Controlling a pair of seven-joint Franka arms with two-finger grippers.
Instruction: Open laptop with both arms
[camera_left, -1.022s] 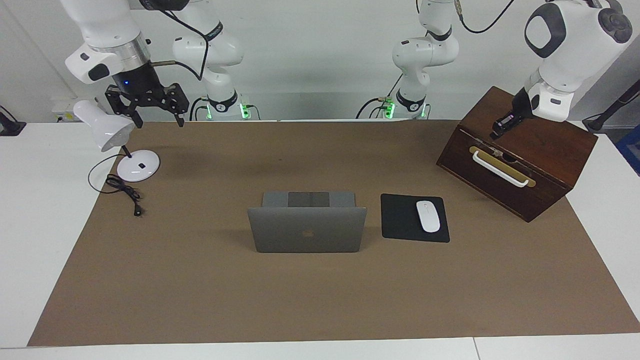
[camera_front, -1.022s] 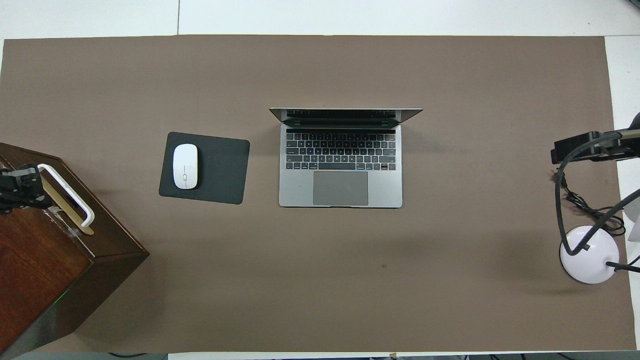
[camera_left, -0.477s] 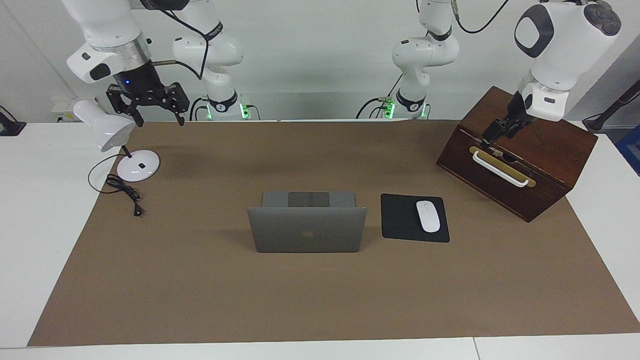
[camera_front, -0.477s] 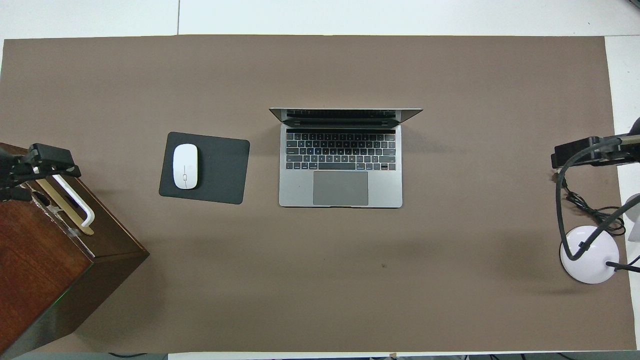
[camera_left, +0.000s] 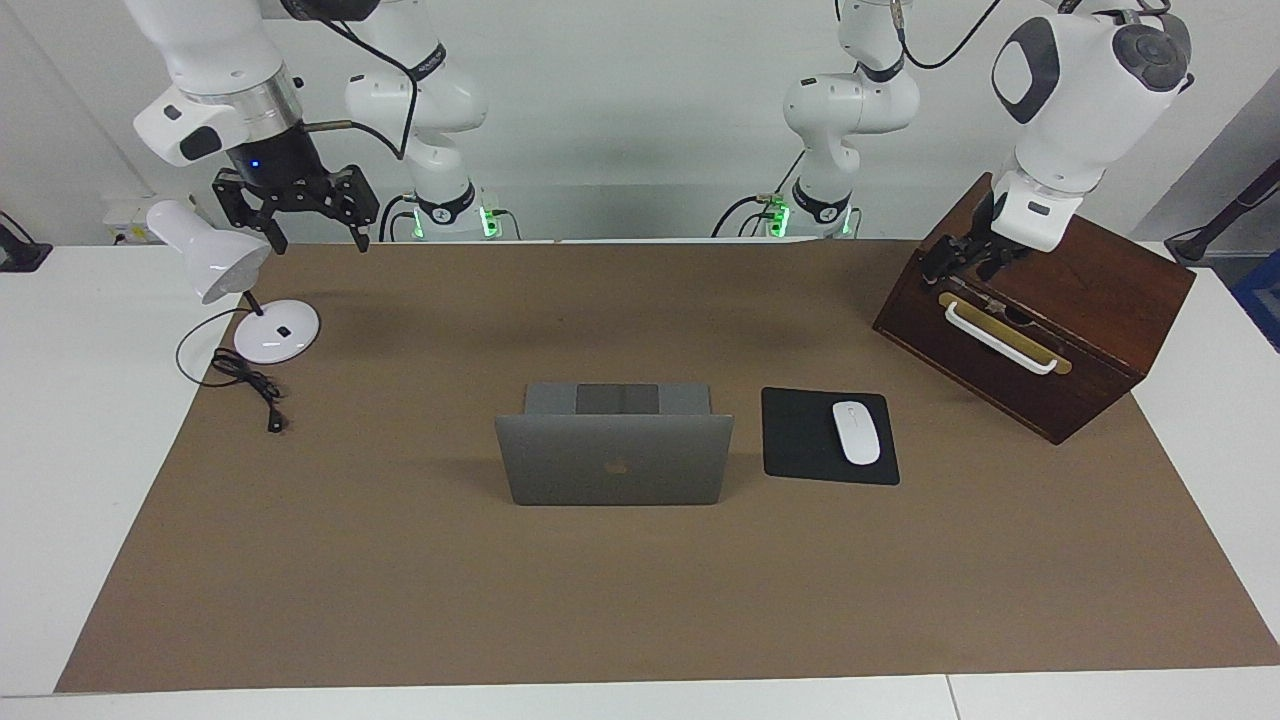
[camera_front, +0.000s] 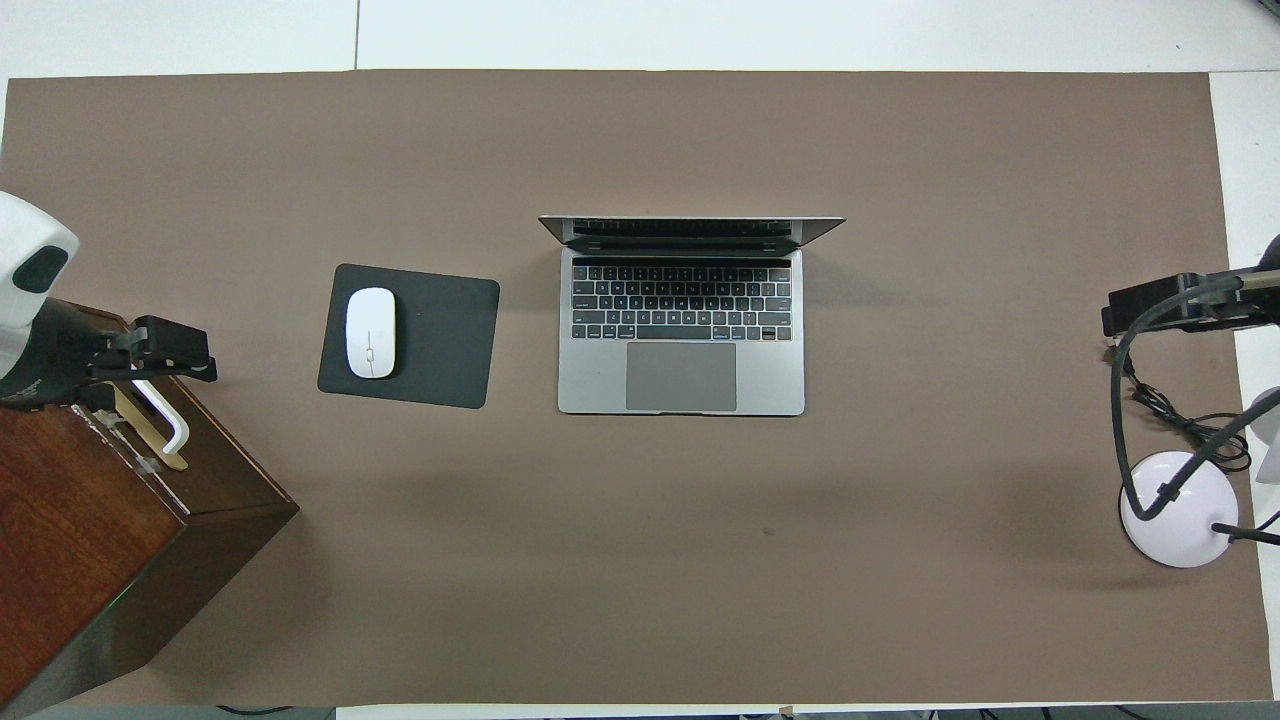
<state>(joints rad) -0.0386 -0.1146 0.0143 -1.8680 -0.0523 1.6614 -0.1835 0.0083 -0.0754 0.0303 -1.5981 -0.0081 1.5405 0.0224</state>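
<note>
The silver-grey laptop (camera_left: 615, 460) stands at the middle of the brown mat with its lid raised upright. Its logo side shows in the facing view. The overhead view shows the laptop's (camera_front: 680, 370) keyboard and trackpad. Nothing touches it. My left gripper (camera_left: 962, 260) hovers at the upper front edge of the wooden box, just above the white handle, with its fingers apart and nothing between them. In the overhead view the left gripper (camera_front: 175, 355) covers that handle's end. My right gripper (camera_left: 300, 228) hangs open and empty beside the lamp, and the right gripper (camera_front: 1150, 300) shows at the mat's edge.
A dark wooden box (camera_left: 1090, 290) with a white handle (camera_left: 1000, 338) sits at the left arm's end. A white mouse (camera_left: 856, 432) lies on a black pad (camera_left: 800, 440) beside the laptop. A white desk lamp (camera_left: 272, 330) with its cable stands at the right arm's end.
My left gripper has swung across the box's top to its front edge over the handle, and its fingers have spread. The right arm and the laptop have stayed put.
</note>
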